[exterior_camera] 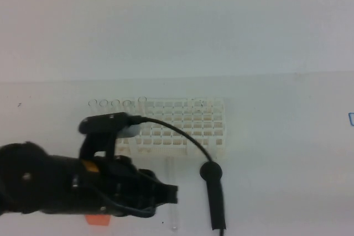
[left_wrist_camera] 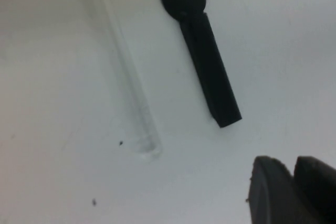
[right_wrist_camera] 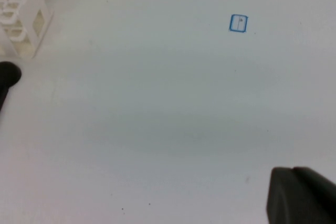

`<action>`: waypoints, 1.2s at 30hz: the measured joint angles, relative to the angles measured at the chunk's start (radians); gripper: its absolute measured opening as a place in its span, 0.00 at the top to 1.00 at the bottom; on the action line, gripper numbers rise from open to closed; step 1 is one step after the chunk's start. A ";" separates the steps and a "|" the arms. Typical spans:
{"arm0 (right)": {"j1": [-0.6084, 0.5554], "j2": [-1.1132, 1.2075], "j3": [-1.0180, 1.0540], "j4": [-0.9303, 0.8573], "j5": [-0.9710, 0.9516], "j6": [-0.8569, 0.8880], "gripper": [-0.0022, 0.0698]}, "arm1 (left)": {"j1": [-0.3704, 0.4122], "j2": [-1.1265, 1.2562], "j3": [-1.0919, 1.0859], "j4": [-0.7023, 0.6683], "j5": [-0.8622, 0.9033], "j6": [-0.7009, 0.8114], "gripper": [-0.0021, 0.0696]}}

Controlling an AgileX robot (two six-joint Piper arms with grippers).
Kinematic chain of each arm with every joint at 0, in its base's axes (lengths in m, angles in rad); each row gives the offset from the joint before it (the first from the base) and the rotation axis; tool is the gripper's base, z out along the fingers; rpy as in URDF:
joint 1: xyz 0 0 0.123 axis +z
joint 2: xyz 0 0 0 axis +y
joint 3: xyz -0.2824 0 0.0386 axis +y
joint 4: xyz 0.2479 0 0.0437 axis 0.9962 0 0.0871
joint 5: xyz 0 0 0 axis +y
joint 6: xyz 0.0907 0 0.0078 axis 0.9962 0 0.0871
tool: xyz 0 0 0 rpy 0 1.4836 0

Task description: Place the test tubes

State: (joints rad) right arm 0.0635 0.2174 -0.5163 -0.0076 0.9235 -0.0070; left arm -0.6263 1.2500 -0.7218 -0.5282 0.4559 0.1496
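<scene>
A clear test tube (exterior_camera: 173, 192) lies flat on the white table in front of the white rack (exterior_camera: 182, 128); in the left wrist view the test tube (left_wrist_camera: 128, 77) runs lengthwise with its rounded end nearest the camera. Several clear tubes (exterior_camera: 116, 104) stand upright at the rack's left end. My left gripper (exterior_camera: 172, 194) hovers just left of the lying tube, and its fingers (left_wrist_camera: 273, 192) are shut with nothing between them. My right gripper (right_wrist_camera: 295, 182), seen only in the right wrist view, is shut and empty over bare table, far from the rack (right_wrist_camera: 21, 19).
A black tool (exterior_camera: 214, 192) with a round head and straight handle lies right of the tube; the same black tool (left_wrist_camera: 202, 56) shows in the left wrist view. An orange patch (exterior_camera: 98, 220) sits under the left arm. A blue square mark (right_wrist_camera: 238, 23) is on the table.
</scene>
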 joint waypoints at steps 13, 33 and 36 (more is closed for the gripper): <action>0.000 0.000 0.000 -0.010 0.012 0.000 0.97 | -0.111 0.307 -0.199 0.298 0.085 -0.362 0.42; 0.000 0.000 0.000 -0.017 0.012 0.000 0.97 | -0.111 0.540 -0.288 0.449 0.088 -0.473 0.40; 0.000 0.000 0.000 -0.017 0.012 0.000 0.97 | -0.111 0.561 -0.307 0.464 0.102 -0.475 0.40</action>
State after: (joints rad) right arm 0.0635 0.2174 -0.5163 -0.0249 0.9352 -0.0070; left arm -0.7378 1.8106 -1.0287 -0.0643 0.5577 -0.3254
